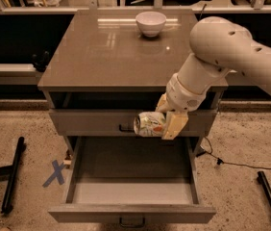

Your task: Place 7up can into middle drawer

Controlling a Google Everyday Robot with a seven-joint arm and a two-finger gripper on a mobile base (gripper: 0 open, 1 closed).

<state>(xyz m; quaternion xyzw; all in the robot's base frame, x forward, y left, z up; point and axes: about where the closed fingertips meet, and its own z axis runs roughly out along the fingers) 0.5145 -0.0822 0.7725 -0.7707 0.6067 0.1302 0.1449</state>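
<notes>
My gripper is shut on the 7up can, a white and green can held on its side. It hangs in front of the upper handled drawer front, above the back part of the middle drawer. That drawer is pulled fully out, its grey floor bare, its dark loop handle at the bottom edge. My white arm reaches in from the upper right.
A white bowl stands at the back of the cabinet top. A blue X mark is on the floor at the left, beside a black bar. A cable and another black bar lie at the right.
</notes>
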